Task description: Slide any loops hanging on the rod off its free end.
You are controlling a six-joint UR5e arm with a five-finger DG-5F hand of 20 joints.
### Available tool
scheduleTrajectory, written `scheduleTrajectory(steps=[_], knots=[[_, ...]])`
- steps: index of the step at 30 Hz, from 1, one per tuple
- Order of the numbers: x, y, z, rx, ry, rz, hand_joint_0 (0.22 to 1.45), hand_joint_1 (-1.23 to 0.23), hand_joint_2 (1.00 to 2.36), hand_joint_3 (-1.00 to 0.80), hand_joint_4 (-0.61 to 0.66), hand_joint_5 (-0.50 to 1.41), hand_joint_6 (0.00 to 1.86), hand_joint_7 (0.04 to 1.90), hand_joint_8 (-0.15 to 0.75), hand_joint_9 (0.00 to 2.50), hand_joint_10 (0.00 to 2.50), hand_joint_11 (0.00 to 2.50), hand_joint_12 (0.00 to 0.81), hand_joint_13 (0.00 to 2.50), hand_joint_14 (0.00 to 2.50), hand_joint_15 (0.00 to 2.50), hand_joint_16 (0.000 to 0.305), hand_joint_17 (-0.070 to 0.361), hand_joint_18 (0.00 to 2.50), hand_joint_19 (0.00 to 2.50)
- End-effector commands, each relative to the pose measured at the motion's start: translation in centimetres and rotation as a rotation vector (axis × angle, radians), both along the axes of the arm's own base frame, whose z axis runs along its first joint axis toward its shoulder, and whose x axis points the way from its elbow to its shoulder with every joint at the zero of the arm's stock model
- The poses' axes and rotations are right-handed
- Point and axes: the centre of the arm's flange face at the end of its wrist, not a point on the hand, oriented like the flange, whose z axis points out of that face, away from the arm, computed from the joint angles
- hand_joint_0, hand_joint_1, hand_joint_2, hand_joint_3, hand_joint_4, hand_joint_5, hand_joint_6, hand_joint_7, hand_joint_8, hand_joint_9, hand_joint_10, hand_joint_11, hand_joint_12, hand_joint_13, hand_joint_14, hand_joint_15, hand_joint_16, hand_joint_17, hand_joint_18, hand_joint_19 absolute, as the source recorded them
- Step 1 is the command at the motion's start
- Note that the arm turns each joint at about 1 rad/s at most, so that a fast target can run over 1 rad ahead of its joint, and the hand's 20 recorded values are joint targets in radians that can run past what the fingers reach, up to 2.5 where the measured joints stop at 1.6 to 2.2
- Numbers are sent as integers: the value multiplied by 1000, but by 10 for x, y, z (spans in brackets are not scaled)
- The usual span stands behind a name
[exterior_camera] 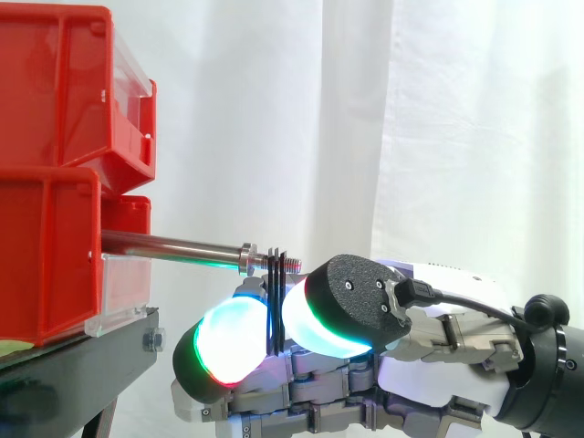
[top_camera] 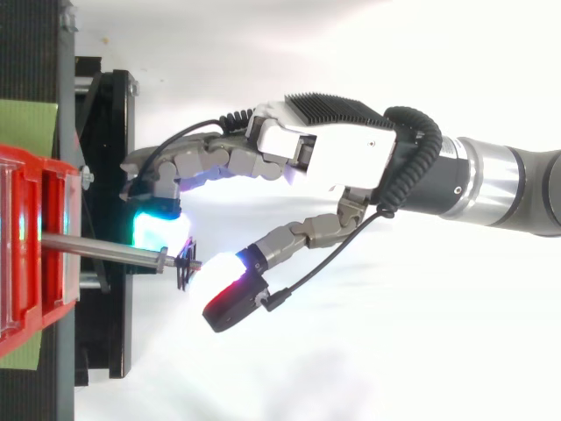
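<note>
Thin black loops (exterior_camera: 275,274): hanging at the threaded free tip of the steel rod (exterior_camera: 173,245), between my fingertips, not yet pinched. Step: closing my fingertips on the loops. Next, I judge: a straight pull outward along the rod.

The hand (top_camera: 346,158) has a glossy white palm shell, a black ribbed block (top_camera: 337,107) on top and fingers of grey metal links. Its thick fingertips (exterior_camera: 233,342) have speckled black backs and pads glowing white, cyan, green and red. Behind the hand, a black wrist collar (top_camera: 449,186) meets a silver ring (top_camera: 486,180) on the grey arm (top_camera: 539,197).
</note>
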Motion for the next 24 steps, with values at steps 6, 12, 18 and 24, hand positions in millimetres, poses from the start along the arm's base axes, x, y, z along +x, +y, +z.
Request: scheduleTrajectory(steps=[6,12,18,24], knots=[[0,0,0,-1,-1,4,601,-716,1012,-370,225,-130,502,1380,261,609,0,0,295,481,0,0,46,103,467,77],[0,-1,-1,-3,2,6,613,-715,1015,-332,210,-134,540,1449,262,615,0,0,294,486,0,0,46,104,475,80],[-1,-2,-1,-6,5,19,611,-719,1017,-289,184,-161,654,1342,265,615,0,0,294,487,0,0,46,103,481,76],[-1,-3,0,1,9,28,607,-727,1020,-267,170,-179,713,1308,266,609,0,0,296,478,0,0,46,103,480,75]])
